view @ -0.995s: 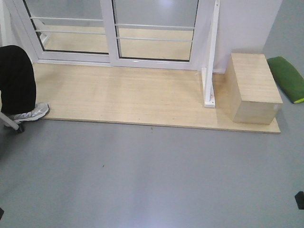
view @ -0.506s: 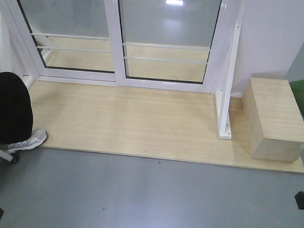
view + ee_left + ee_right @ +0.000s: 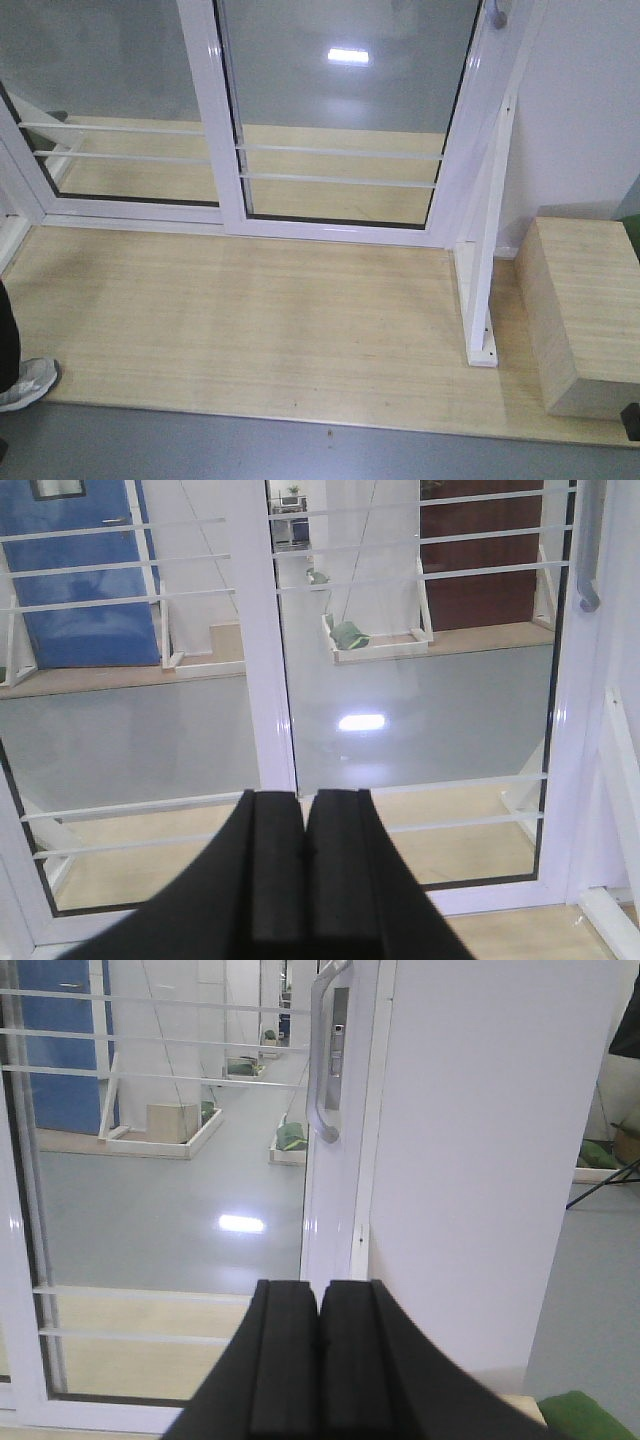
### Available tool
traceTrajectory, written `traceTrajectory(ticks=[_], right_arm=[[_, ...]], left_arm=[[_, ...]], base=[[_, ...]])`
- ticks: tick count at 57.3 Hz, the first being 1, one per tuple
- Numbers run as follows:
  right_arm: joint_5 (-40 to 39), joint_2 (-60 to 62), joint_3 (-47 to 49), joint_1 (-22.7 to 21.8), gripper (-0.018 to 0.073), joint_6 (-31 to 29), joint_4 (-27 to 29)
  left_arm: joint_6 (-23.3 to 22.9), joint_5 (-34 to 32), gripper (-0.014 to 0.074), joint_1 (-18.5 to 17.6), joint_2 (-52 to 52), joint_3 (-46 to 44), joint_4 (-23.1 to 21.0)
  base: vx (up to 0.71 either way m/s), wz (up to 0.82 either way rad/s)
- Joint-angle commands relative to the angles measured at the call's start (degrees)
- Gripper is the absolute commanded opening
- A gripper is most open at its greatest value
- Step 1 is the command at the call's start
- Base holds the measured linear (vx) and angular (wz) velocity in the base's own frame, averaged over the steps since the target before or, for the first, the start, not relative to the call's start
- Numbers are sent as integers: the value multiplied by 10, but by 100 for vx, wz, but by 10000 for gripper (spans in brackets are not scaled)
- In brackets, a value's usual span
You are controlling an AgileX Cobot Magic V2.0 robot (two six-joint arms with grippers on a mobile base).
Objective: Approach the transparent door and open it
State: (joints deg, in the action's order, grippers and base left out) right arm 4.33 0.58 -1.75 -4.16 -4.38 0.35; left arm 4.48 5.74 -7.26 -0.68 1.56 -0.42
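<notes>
The right gripper [image 3: 320, 1370] has its two black fingers pressed together on nothing, and the left gripper [image 3: 305, 880] is closed and empty in the same way. Both point level and straight ahead, so the arms look tucked forward in a carrying pose, not reaching.

From the right wrist, the pull handle [image 3: 320, 1060] stands above the gripper and well ahead of it, with its lock plate [image 3: 337, 1035] just to the handle's right. From the left wrist the handle [image 3: 588, 550] sits far up and to the right. The transparent door [image 3: 340, 120] is the barred glass panel spreading left from the handle, and the handle-less panel [image 3: 100, 100] lies further left. Below the handle are a white brace [image 3: 485, 270], the wooden platform [image 3: 250, 320] and, to its right, a wooden box [image 3: 585, 320].

The step in hand appears to be the approach. The right arm looks the better choice. The base should stop short of the brace. The fingers must part before the arm rises to the handle, closing round its straight middle. The door looks like a slider, so the pull likely runs leftward.
</notes>
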Motion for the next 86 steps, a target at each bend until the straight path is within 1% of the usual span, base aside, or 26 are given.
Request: traceTrajectory(ticks=[1, 49, 86], right_arm=[[-47, 6, -8, -2, -5, -5, -4], [-47, 6, -8, -2, -5, -5, -4], [-47, 6, -8, -2, -5, -5, -4]], left_arm=[[-4, -49, -5, 0, -6, 13, -2], [-4, -49, -5, 0, -6, 13, -2], [-4, -49, -5, 0, -6, 13, -2]], base=[[46, -8], [38, -8], [22, -6]])
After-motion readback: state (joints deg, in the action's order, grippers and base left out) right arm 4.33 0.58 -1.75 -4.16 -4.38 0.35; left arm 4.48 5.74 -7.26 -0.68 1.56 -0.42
